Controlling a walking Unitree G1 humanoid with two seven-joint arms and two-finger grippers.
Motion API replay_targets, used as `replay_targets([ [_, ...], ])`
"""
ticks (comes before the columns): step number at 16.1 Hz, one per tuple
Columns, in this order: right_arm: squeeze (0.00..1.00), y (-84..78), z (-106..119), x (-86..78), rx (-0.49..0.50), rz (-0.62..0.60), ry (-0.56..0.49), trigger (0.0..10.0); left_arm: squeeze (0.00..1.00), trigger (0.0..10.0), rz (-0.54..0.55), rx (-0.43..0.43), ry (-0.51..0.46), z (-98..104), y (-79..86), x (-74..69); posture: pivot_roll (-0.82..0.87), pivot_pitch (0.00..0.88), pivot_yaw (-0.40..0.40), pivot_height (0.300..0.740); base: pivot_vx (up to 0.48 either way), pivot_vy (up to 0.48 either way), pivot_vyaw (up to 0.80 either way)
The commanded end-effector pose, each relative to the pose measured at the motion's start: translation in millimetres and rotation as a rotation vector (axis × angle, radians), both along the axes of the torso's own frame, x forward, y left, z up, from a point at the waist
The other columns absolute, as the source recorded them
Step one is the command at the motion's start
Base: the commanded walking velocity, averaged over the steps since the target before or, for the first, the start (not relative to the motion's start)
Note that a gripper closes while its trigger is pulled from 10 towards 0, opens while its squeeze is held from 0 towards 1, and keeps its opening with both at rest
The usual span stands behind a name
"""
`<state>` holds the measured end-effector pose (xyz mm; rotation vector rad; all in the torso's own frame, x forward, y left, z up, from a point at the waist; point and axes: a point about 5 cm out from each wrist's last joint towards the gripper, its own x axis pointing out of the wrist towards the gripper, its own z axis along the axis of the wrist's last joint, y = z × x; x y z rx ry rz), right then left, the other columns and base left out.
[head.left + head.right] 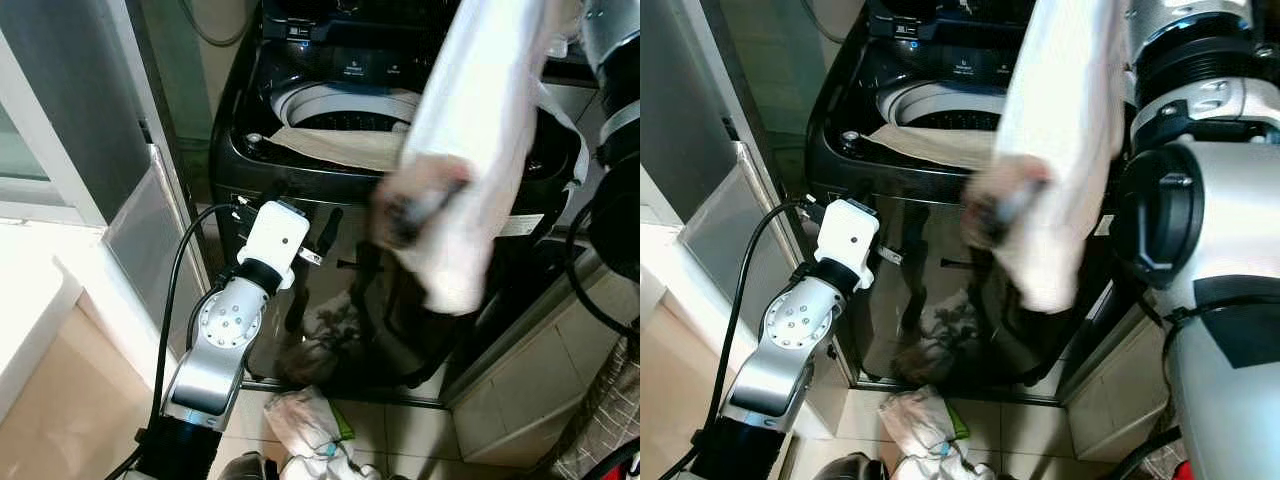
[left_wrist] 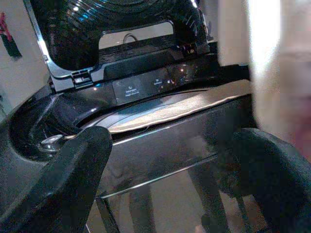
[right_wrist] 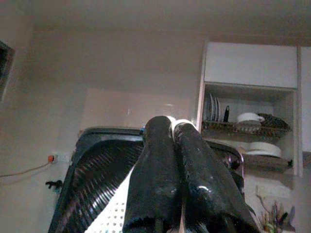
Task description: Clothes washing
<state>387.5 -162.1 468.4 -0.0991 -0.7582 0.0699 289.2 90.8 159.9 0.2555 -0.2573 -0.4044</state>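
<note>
Indoor light, moderate and even in the head views. A white garment (image 1: 480, 150) hanging before the dark washing machine (image 1: 300, 170) is smeared by motion blur at its lower end. The machine's glossy black front (image 1: 940, 290) carries soft reflections. The left wrist view is dim, its fingers (image 2: 73, 179) out of focus, with a washed-out bright band. The right wrist view is hazy and soft

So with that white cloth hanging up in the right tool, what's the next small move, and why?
Probably carry the right tool over the washer's open drum and lower it. The white cloth is pinched between its shut fingers and hangs in front of the washer, not yet inside. A beige cloth already drapes over the drum rim.
</note>
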Motion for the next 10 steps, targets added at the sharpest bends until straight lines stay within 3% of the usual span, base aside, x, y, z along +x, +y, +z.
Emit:
replay_targets([
  [1, 0.00, -2.2, 6, -5.5, 0.000, -0.038, -0.069, 10.0, 0.00, 10.0, 0.000, -0.001, -0.001, 1, -0.6, 0.0, 0.03, 0.000, -0.043, 0.732, 0.000, 0.000, 0.00],
  [3, 0.00, 3.3, 4, -3.8, -0.025, -0.086, -0.074, 10.0, 0.00, 10.0, -0.001, 0.007, -0.004, 2, -1.7, 1.2, 0.02, 0.000, -0.041, 0.732, 0.000, 0.000, 0.00],
  [6, 0.00, 6.2, 24, -12.9, 0.014, -0.159, -0.150, 10.0, 0.00, 10.0, -0.027, -0.002, -0.014, 4, -4.0, 0.8, 0.02, 0.000, -0.019, 0.732, 0.000, 0.000, 0.00],
  [8, 0.00, 10.1, 34, -14.8, -0.033, -0.250, -0.132, 10.0, 0.00, 10.0, -0.070, 0.000, -0.032, 7, -6.7, -0.6, 0.01, 0.000, -0.013, 0.732, 0.339, 0.283, 0.00],
  [10, 0.00, 12.9, 28, -9.6, -0.058, -0.295, -0.089, 10.0, 0.00, 10.0, -0.084, 0.009, -0.056, 9, -9.1, -2.2, 0.03, 0.000, -0.027, 0.732, 0.358, 0.319, 0.00],
])
